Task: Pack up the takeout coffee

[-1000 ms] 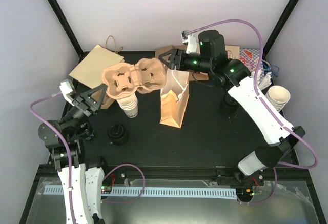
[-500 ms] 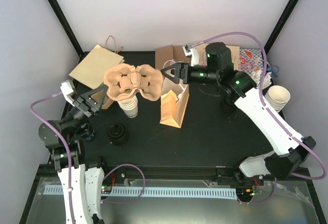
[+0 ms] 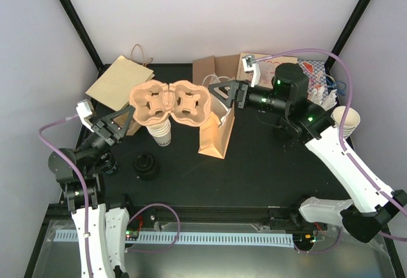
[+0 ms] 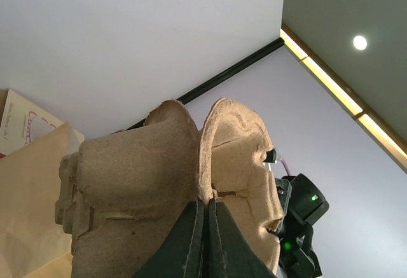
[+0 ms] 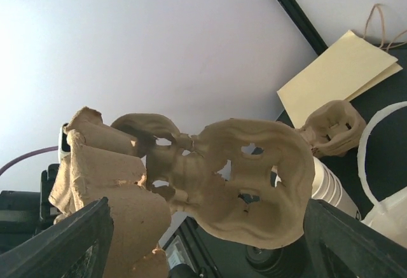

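Observation:
My left gripper (image 3: 121, 121) is shut on the left rim of the brown pulp cup tray (image 3: 168, 103) and holds it level above the table. In the left wrist view the fingertips (image 4: 198, 209) pinch a rim fold of the tray (image 4: 133, 182). My right gripper (image 3: 219, 93) is open just off the tray's right edge, above the standing tan paper bag (image 3: 213, 135). The tray (image 5: 254, 176) spans the left and middle of the right wrist view. A white cup stack (image 3: 163, 132) stands under the tray. A round black lid (image 3: 146, 165) lies on the table in front of it. No lidded cup shows.
A flat tan bag (image 3: 119, 81) lies at the back left. Folded brown bags (image 3: 206, 68) and printed packets (image 3: 308, 71) lie at the back. More white cups (image 3: 345, 119) stand at the right edge. Black frame posts rise at both back corners.
My right gripper has drawn back to the right, away from the tray. The tray has gone from bent to flat and reaches further right. My left gripper has hardly moved.

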